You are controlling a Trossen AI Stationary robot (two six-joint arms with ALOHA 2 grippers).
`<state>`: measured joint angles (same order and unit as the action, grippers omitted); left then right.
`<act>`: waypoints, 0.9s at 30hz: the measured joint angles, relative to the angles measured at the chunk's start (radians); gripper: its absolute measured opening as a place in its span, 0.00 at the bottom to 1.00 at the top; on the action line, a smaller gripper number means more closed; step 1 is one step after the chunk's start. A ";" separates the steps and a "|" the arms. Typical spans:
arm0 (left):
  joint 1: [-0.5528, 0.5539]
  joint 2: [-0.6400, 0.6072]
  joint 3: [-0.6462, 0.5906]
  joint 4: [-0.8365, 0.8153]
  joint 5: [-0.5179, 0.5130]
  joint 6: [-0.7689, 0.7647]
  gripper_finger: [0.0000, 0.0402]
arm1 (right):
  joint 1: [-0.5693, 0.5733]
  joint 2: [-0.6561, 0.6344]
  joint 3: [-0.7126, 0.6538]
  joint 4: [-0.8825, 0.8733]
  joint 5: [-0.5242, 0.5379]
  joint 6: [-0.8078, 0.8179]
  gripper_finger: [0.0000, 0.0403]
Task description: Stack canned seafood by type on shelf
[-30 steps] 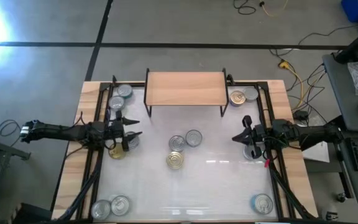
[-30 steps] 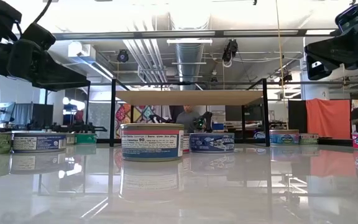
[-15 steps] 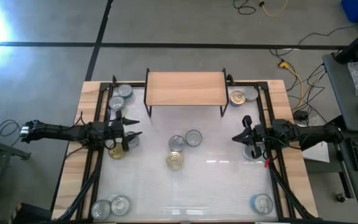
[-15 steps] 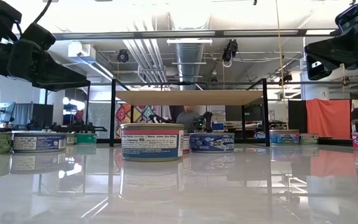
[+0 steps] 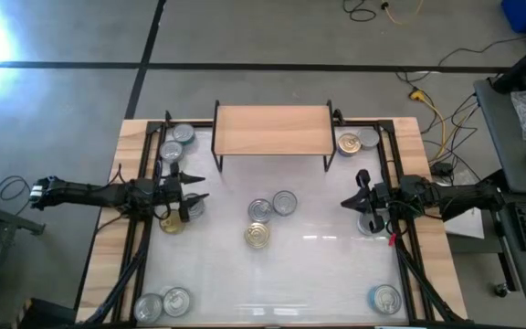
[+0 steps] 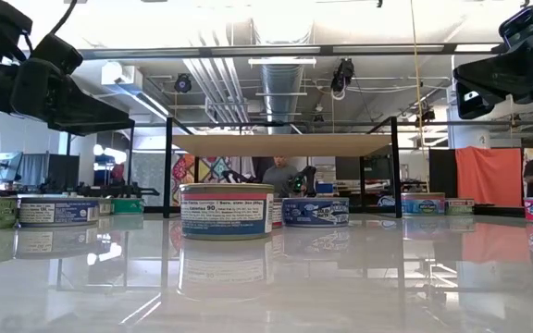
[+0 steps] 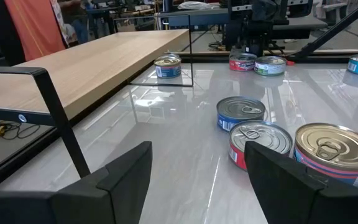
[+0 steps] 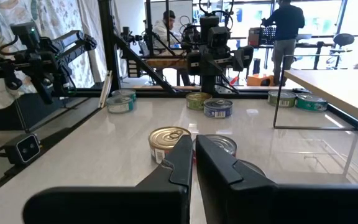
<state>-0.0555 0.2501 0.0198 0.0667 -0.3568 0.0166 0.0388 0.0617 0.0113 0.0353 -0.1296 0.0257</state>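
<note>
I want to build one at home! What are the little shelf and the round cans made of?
The shelf looks like a pale wooden board, matte with faint grain, on thin black legs that seem to be painted metal. The cans look like metal: their gold and silver tops shine, have pressed rings and a pull tab. Their sides carry printed labels, paper or paint, I can't tell.

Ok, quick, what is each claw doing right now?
Left claw: open, holding nothing, above the table's left side.
Right claw: shut, holding nothing, above the table's right side.
</note>
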 joint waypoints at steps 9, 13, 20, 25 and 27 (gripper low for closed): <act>0.000 0.000 0.000 0.000 0.000 0.000 0.60 | 0.000 0.007 0.000 0.067 -0.001 0.104 0.03; 0.000 0.000 0.000 0.000 0.000 0.000 0.60 | 0.000 0.011 0.000 0.152 -0.002 0.395 0.03; 0.000 0.000 0.000 0.000 0.000 0.000 0.60 | 0.060 0.064 0.000 0.126 -0.255 0.498 0.03; 0.000 0.000 0.000 0.000 0.000 0.000 0.60 | 0.147 0.109 0.007 0.126 -0.191 0.634 0.03; 0.000 0.000 0.000 0.000 0.000 0.000 0.60 | 0.184 0.129 0.020 0.129 -0.182 0.614 0.03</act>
<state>-0.0555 0.2504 0.0198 0.0667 -0.3567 0.0166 0.2231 0.1908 0.0310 0.1639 -0.3119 0.6400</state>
